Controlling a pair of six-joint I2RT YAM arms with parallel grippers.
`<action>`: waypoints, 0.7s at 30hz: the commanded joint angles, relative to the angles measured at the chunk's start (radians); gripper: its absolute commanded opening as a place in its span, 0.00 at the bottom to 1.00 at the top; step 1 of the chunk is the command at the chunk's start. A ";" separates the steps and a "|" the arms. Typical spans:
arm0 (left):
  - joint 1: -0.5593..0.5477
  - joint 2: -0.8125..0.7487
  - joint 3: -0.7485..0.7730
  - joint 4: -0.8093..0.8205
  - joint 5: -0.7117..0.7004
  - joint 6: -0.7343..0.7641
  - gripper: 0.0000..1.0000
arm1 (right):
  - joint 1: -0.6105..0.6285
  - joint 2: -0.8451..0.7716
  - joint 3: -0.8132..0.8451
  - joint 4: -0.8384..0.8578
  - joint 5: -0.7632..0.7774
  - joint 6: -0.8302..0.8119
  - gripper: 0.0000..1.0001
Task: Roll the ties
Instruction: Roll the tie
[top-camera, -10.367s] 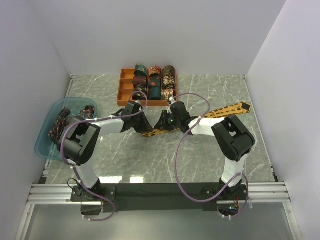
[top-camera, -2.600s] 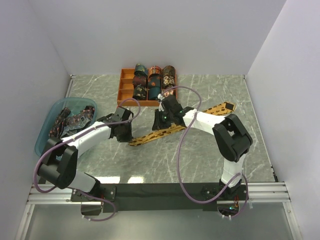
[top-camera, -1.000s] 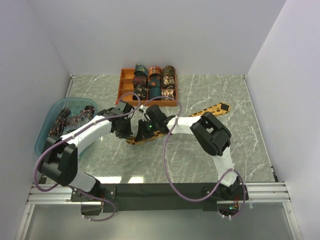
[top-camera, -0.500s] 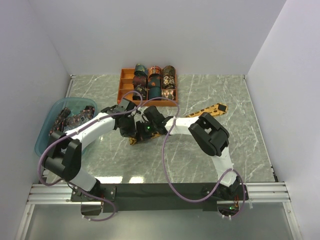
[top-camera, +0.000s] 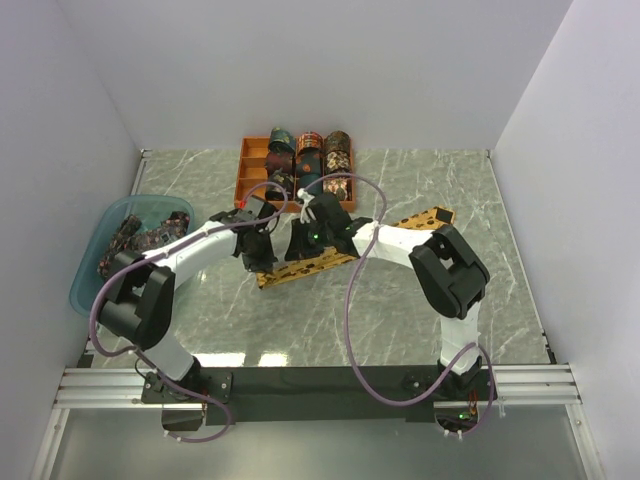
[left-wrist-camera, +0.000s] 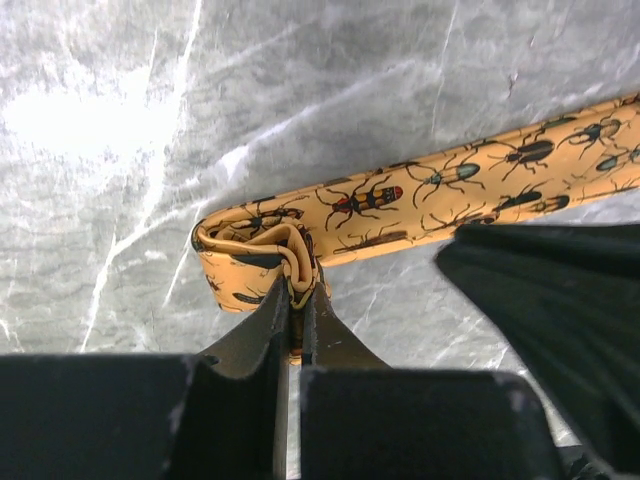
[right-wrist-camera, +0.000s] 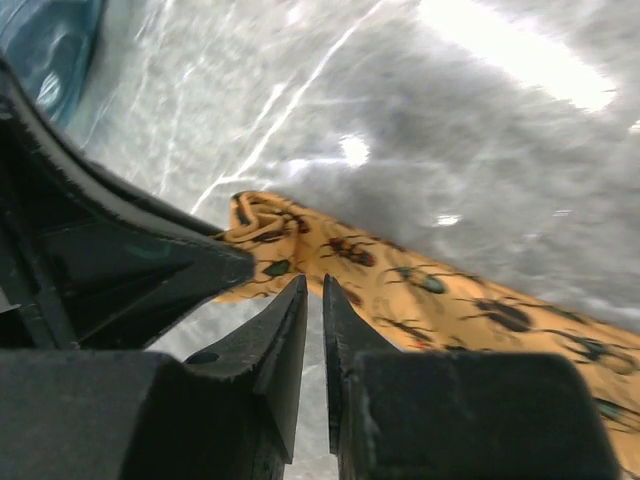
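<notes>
On the table (top-camera: 400, 310), left gripper (left-wrist-camera: 298, 292) pinches the beetle-printed tie (left-wrist-camera: 430, 185).

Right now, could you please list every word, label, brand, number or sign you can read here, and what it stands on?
None: no view shows readable text.
The mustard-gold fabric necktie bears only printed beetles.
The rolled patterned ties in the orange compartment tray are too small to show any lettering.
</notes>
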 joint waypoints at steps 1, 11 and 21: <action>-0.004 0.015 0.042 0.030 -0.029 -0.024 0.06 | -0.017 -0.048 -0.015 -0.018 0.035 -0.026 0.20; -0.004 0.070 0.070 0.045 0.007 -0.016 0.26 | -0.019 -0.051 -0.038 0.002 0.023 0.000 0.24; -0.005 0.054 0.067 0.057 0.015 -0.020 0.48 | -0.021 -0.077 -0.090 0.080 0.008 0.029 0.36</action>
